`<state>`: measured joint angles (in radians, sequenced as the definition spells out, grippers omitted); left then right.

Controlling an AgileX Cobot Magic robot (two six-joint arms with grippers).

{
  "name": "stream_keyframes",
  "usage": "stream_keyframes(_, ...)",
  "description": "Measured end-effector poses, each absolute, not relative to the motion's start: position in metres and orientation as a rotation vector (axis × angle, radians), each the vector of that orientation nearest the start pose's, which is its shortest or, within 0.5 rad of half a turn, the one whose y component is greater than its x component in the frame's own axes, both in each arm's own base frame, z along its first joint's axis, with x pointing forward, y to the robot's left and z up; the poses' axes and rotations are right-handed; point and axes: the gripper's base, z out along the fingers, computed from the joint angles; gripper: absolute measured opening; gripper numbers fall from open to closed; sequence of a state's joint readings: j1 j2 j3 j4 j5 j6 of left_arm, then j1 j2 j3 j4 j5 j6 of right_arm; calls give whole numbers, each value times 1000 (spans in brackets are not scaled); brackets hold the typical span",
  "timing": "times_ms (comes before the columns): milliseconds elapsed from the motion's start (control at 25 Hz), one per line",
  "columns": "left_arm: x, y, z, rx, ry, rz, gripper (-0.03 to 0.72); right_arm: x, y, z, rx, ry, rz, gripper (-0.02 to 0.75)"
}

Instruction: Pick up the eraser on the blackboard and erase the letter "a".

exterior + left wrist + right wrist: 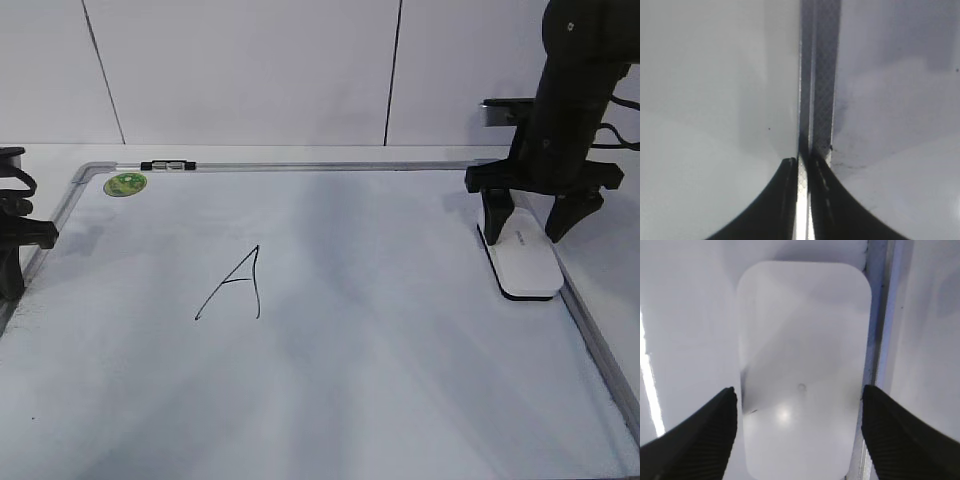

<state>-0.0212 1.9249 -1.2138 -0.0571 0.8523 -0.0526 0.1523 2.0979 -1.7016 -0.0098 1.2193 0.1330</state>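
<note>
The white eraser (pixel 525 262) lies on the blackboard (pixel 330 166) by its right frame edge; the right wrist view shows its top (pixel 802 340). My right gripper (pixel 525 232) is open and straddles the eraser's far end, one finger on each side (pixel 797 390), not touching it. A tall angular capital "A" (pixel 235 285) is drawn left of centre. No lowercase "a" is in view. My left gripper (pixel 12 240) sits at the board's left edge, shut and empty, over the frame strip (pixel 802 162).
A green round sticker (pixel 125 184) is at the board's far left corner. A small black-and-white marker (pixel 167 165) lies on the top frame. The silver frame (pixel 880 315) runs just right of the eraser. A white wall stands behind.
</note>
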Motion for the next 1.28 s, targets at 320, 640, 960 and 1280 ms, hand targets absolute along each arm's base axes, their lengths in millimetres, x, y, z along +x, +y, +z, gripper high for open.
stream_keyframes(320,359,-12,155,-104,3046,-76,78,417,63,217,-16,3062,4,613)
stream_keyframes(640,359,-12,155,-104,3046,-76,93,406,61,259,-9,2963,26,597)
stream_keyframes(960,356,-13,155,-115,3075,-91,280,401,61,273,-6,2931,33,594)
stream_keyframes(1280,357,-12,189,-98,3015,-85,344,397,62,280,0,2920,60,594)
